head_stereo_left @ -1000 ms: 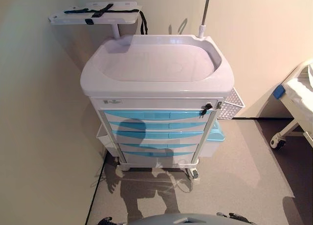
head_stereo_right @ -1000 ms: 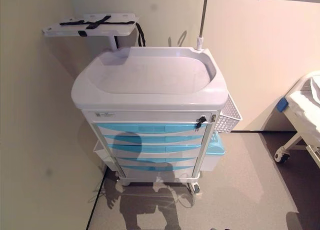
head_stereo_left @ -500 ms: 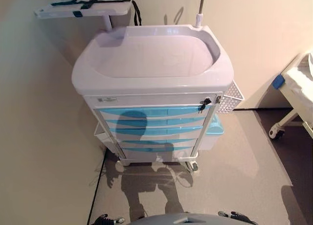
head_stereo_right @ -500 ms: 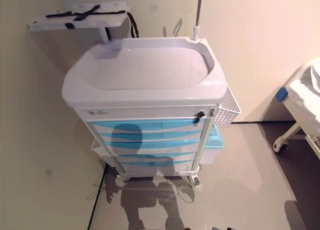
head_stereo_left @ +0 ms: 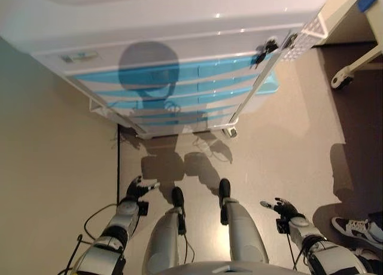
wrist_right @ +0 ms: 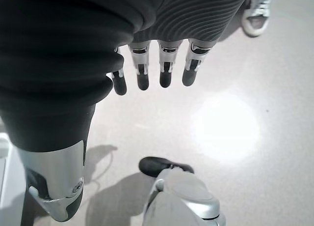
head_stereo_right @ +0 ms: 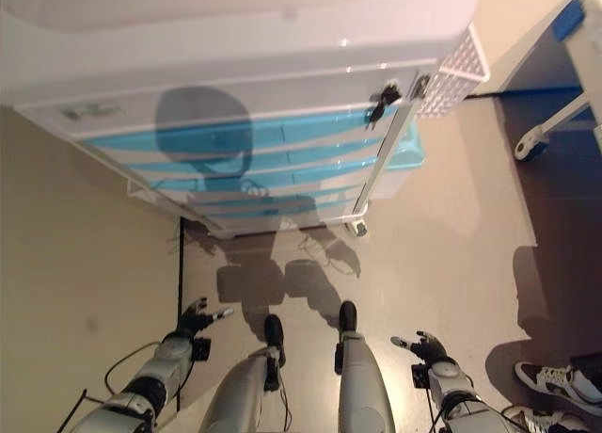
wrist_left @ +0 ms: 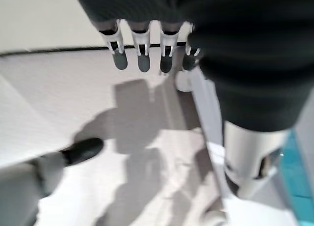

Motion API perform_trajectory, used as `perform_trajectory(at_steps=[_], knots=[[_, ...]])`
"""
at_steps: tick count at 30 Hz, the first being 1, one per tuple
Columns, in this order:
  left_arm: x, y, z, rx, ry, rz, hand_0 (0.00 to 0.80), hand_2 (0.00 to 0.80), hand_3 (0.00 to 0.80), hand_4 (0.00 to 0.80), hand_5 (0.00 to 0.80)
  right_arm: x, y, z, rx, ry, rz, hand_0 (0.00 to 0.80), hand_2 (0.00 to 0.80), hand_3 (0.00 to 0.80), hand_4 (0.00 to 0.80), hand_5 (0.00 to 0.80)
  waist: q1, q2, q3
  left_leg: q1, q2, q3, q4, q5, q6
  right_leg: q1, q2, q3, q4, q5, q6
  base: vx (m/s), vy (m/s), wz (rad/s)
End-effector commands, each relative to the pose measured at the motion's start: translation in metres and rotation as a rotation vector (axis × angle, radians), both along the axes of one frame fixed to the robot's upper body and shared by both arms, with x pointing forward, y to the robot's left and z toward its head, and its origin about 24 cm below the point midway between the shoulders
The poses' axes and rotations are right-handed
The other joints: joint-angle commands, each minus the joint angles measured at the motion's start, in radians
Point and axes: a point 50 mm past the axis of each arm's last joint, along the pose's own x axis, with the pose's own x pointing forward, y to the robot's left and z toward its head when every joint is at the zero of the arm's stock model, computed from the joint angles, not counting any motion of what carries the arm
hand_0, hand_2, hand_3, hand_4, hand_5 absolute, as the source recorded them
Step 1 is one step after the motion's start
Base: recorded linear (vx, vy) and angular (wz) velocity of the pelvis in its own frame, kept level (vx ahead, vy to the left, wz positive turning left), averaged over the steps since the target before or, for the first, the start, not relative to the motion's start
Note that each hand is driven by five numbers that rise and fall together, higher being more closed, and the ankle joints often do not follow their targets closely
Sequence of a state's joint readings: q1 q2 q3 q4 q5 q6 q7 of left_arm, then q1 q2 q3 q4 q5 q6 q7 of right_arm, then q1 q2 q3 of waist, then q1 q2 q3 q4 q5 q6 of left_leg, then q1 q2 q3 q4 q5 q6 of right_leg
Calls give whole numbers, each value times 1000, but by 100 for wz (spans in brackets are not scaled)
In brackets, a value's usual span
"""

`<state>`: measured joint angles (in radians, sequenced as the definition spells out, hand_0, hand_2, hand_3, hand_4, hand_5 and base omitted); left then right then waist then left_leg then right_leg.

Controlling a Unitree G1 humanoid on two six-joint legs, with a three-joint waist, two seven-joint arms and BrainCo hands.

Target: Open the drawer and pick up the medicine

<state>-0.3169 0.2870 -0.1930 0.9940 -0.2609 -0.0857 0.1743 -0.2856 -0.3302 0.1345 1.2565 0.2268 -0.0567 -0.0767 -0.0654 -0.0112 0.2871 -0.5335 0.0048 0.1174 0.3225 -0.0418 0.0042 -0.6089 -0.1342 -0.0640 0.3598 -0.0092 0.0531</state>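
A white medical cart point(head_stereo_left: 179, 24) fills the top of both eye views, and its stack of blue-fronted drawers point(head_stereo_left: 179, 78) is all pushed in. A dark key lock point(head_stereo_left: 265, 49) sits at the top right corner of the drawer stack. No medicine shows anywhere. My left hand point(head_stereo_left: 136, 188) hangs low near the floor, well short of the cart, open and holding nothing; its fingers point(wrist_left: 142, 54) are straight in the left wrist view. My right hand point(head_stereo_left: 281, 208) hangs low on the other side, also open and holding nothing, with its fingers point(wrist_right: 164, 71) straight.
A white wire basket point(head_stereo_left: 308, 33) and a teal bin point(head_stereo_left: 267, 83) hang on the cart's right side. A bed frame with a caster point(head_stereo_left: 344, 78) stands at the right. A person's shoe point(head_stereo_left: 358, 228) shows at the lower right. A wall point(head_stereo_left: 54, 167) runs along the left.
The camera has tipped down and come nearer the cart, so the whole picture has shifted. Both hands now show at the bottom. The drawers remain pushed in.
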Motion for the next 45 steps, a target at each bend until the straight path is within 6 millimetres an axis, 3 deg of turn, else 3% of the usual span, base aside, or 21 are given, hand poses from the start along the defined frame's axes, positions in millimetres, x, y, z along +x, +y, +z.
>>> perform_trajectory(at_steps=[1,2,3,5,6,7,9,11,15,19,22,28,32,40,45], knots=[[4,6,13,-42,-115,61,0,0,0,0,0,-6,-8,1,-42,-25,2,0,0,0,0,0,-18,-14,-74,-86,-29,-40,63,-32,8,-19,-14,-11,0,10,45,-108,-19,11],[4,6,13,-42,-115,61,0,0,0,0,0,-6,-8,1,-42,-25,2,0,0,0,0,0,-18,-14,-75,-87,-29,-40,64,-32,8,-20,-14,-11,0,10,45,-3,-15,13],[19,1,31,-77,-209,47,0,0,0,0,0,-3,-9,4,-47,-42,-1,0,0,0,0,0,-17,-10,-73,-117,-30,-54,94,-64,3,-44,-14,-11,29,-18,48,-4,-5,17],[33,-5,52,-137,-314,42,0,0,0,0,0,2,-9,7,-49,-59,6,0,0,0,0,0,-15,-9,-72,-161,-30,-61,117,-66,4,-89,-16,-14,55,-20,46,-43,5,21],[33,-5,52,-137,-314,42,0,0,0,0,0,2,-9,7,-49,-59,6,0,0,0,0,0,-15,-8,-73,-163,-30,-61,118,-66,4,-91,-16,-14,56,-20,46,-61,20,22],[42,-11,68,-166,-387,27,0,0,0,0,0,6,-9,9,-53,-66,12,0,0,0,0,0,-13,-8,-74,-195,-30,-63,136,-68,5,-124,-18,-13,75,-26,46,-53,23,16],[46,-13,76,-188,-425,22,0,0,0,0,0,7,-10,10,-55,-69,12,0,0,0,0,0,-10,-8,-73,-211,-32,-62,146,-71,6,-139,-21,-13,89,-28,46,-50,23,12],[59,-26,102,-274,-537,-8,0,0,0,0,0,11,-10,13,-57,-77,14,0,0,0,0,0,-7,-5,-73,-251,-34,-68,173,-78,8,-177,-32,-17,122,-39,46,-39,25,8],[71,-41,130,-389,-642,-53,0,0,0,0,0,17,-9,16,-54,-91,22,0,0,0,0,0,-8,0,-74,-290,-38,-66,196,-85,10,-220,-35,-13,146,-39,46,-23,30,8],[75,-47,139,-474,-670,-67,0,0,0,0,0,19,-7,16,-46,-98,34,0,0,0,0,0,-11,1,-82,-304,-36,-63,205,-88,12,-238,-33,-10,150,-39,47,-7,31,-1],[85,-74,153,-797,-712,-39,0,0,0,0,0,18,-1,13,-33,-83,62,0,0,0,0,0,-28,-3,-108,-323,-34,-61,208,-94,15,-264,-25,0,148,-38,46,12,25,-7],[95,-99,174,-989,-739,-71,0,0,0,0,0,17,5,11,-30,-68,93,0,0,0,0,0,-51,-7,-136,-331,-25,-52,203,-97,17,-279,-18,12,139,-33,51,20,22,-11],[102,-104,181,-1040,-749,-58,0,0,0,0,0,17,6,10,-26,-66,98,0,0,0,0,0,-63,-11,-147,-330,-23,-52,195,-98,16,-280,-18,13,134,-30,53,18,-3,-11],[109,-133,202,-1235,-744,-120,0,0,0,0,0,17,9,9,-19,-55,116,0,0,0,0,0,-80,-15,-157,-333,-19,-53,174,-91,14,-283,-15,14,111,-15,58,5,-1,-1],[111,-139,229,-1284,-825,-180,0,0,0,0,0,16,12,7,-1,-45,131,0,0,0,0,0,-81,-15,-167,-335,-21,-56,165,-89,15,-286,-14,13,104,-10,61,0,0,0]])
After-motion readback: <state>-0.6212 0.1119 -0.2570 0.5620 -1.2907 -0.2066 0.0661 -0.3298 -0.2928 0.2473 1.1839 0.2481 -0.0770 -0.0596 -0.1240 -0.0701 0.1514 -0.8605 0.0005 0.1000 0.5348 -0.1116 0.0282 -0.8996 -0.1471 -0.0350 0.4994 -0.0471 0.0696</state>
